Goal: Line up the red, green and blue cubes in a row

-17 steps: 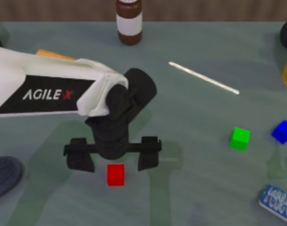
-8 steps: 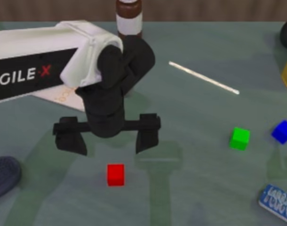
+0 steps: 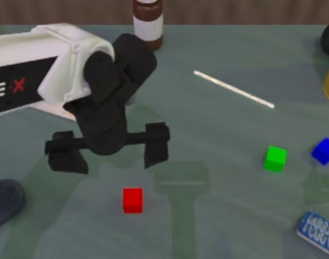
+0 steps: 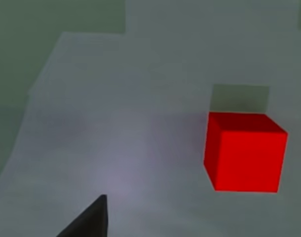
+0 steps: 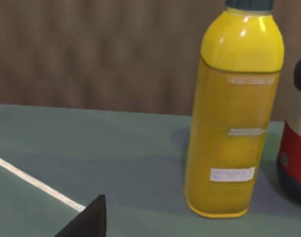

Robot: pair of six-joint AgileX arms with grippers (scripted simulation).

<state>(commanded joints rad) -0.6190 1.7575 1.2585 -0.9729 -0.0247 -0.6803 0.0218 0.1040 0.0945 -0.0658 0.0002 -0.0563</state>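
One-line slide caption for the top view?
Left gripper open above the table, red cube free below; green cube and blue cube rightward.

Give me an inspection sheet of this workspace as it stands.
Surface: grey-green table, shadowed.
Job's things: red cube alone at front left; green cube and blue cube apart at right; no row yet.
Clutter: brown bottle, white stick, yellow bottle, patterned blue pack, dark object at left edge.
Grippers: left end effector open, empty, behind red cube; right arm out of top view.
Cables: nothing seen.
Surroundings: brown wall.
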